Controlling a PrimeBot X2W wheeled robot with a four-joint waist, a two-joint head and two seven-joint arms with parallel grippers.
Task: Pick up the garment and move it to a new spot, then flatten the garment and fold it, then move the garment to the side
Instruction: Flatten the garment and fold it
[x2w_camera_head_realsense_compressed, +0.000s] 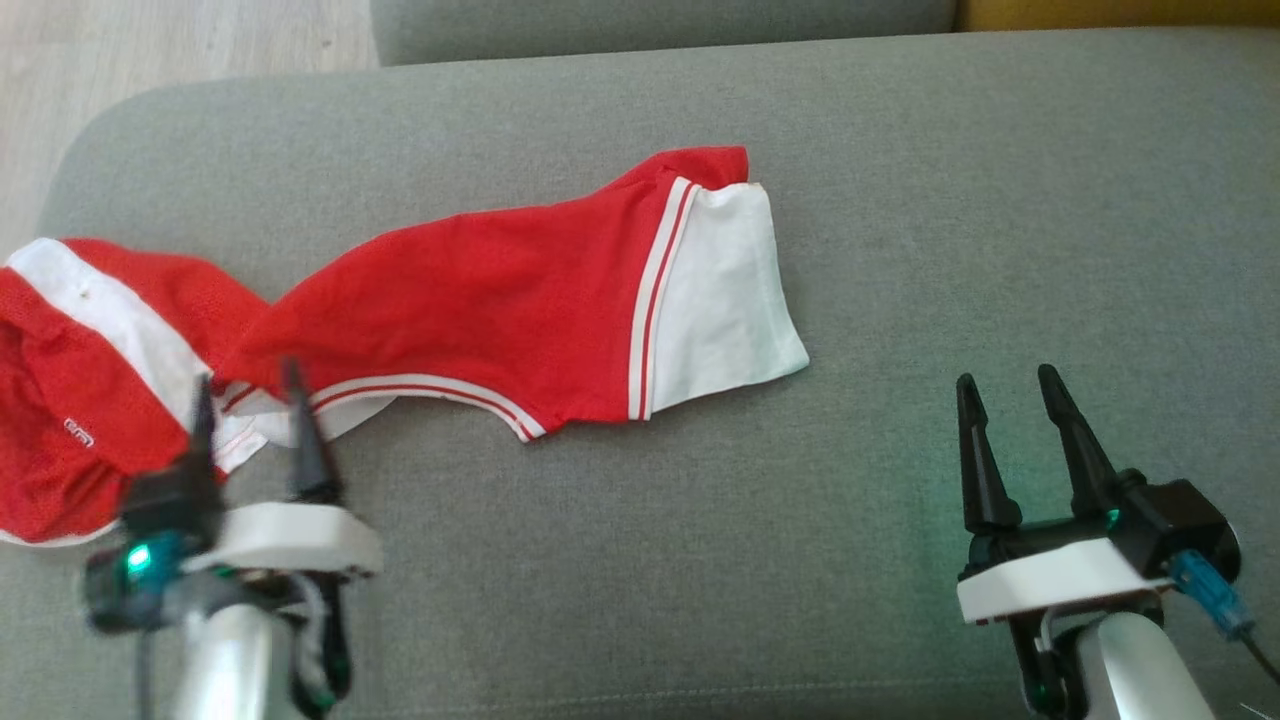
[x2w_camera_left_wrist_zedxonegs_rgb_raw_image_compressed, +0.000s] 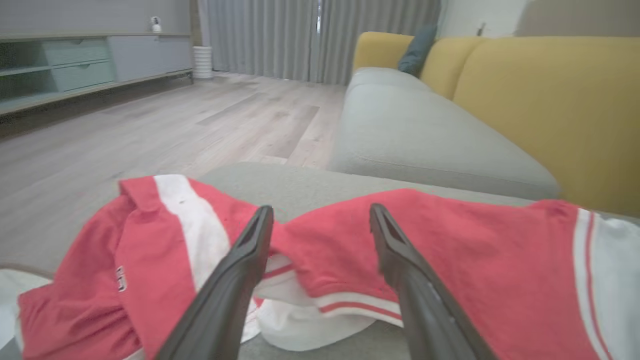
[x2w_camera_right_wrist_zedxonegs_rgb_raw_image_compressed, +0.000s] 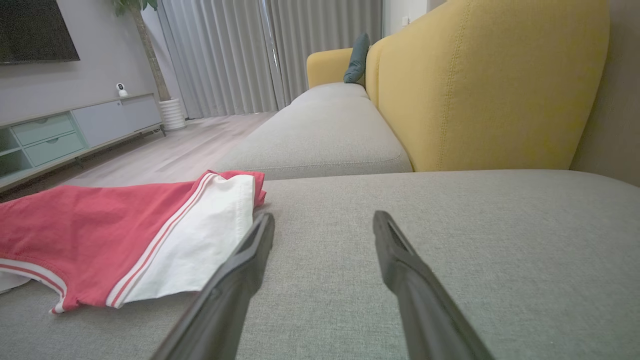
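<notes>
The garment (x2w_camera_head_realsense_compressed: 480, 300) is a red and white sports shirt lying rumpled across the grey sofa seat (x2w_camera_head_realsense_compressed: 1000, 200), bunched at the left end and stretched out to a white-edged end at the right. My left gripper (x2w_camera_head_realsense_compressed: 250, 385) stands open just at the garment's near edge, with nothing between its fingers. In the left wrist view the garment (x2w_camera_left_wrist_zedxonegs_rgb_raw_image_compressed: 330, 250) lies right beyond the spread fingers (x2w_camera_left_wrist_zedxonegs_rgb_raw_image_compressed: 240, 265). My right gripper (x2w_camera_head_realsense_compressed: 1010, 385) stands open over bare cushion, well right of the garment. The right wrist view has the garment (x2w_camera_right_wrist_zedxonegs_rgb_raw_image_compressed: 125, 235) at the left of that gripper's fingers (x2w_camera_right_wrist_zedxonegs_rgb_raw_image_compressed: 400, 265).
The seat's rounded left edge (x2w_camera_head_realsense_compressed: 70, 160) drops to a wooden floor (x2w_camera_left_wrist_zedxonegs_rgb_raw_image_compressed: 150, 130). A yellow backrest (x2w_camera_right_wrist_zedxonegs_rgb_raw_image_compressed: 475, 90) stands behind the cushions, with a second grey cushion (x2w_camera_left_wrist_zedxonegs_rgb_raw_image_compressed: 415, 135) beyond. A low grey cabinet (x2w_camera_left_wrist_zedxonegs_rgb_raw_image_compressed: 75, 65) lines the far wall.
</notes>
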